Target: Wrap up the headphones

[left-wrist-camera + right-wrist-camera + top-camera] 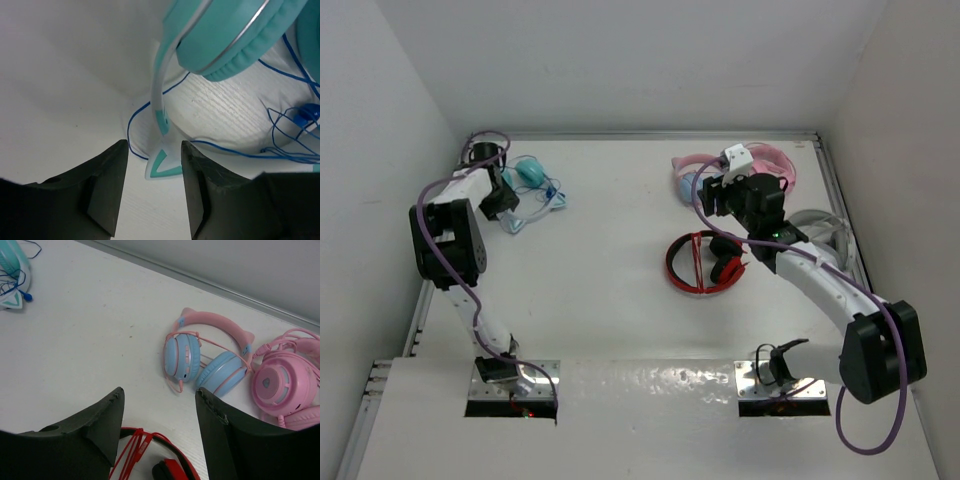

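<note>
The headphones lie at the far left corner of the table, close to the side wall, with the thin blue cable spread in loose loops on the surface beside the teal ear cups. The left gripper is positioned low over the headband. Its jaws stand apart, and the cat ear of the band sits between them, close against one finger with a visible gap to the other. The right gripper hangs above the right half of the table with its jaws apart and nothing between them. Below it lie a red pair, a pink-banded pair with blue cups and an all-pink pair.
</note>
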`<state>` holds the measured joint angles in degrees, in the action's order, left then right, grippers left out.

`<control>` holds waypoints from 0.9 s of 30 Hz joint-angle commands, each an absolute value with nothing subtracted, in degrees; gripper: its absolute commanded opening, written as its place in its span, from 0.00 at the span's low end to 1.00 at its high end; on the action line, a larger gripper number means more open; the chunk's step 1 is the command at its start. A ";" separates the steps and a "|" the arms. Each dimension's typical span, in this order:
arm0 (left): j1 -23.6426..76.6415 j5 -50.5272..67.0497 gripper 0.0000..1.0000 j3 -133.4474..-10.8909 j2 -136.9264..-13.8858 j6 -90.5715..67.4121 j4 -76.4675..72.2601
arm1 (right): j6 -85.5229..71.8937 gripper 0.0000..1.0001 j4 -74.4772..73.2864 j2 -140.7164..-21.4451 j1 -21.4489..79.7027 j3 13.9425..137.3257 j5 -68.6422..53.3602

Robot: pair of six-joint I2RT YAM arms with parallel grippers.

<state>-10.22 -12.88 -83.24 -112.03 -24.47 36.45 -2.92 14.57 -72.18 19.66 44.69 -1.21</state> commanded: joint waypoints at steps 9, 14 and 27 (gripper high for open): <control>-9.58 -15.29 0.37 -86.92 -118.21 -22.85 31.65 | -1.85 0.60 18.19 -73.21 19.95 46.67 -3.78; -9.49 -16.52 0.03 -88.68 -119.09 -21.45 31.73 | -2.11 0.60 17.84 -73.04 20.13 46.84 -3.52; 0.34 -14.42 0.00 -95.45 -106.35 40.87 7.49 | -2.02 0.60 16.70 -73.82 20.13 52.11 -7.37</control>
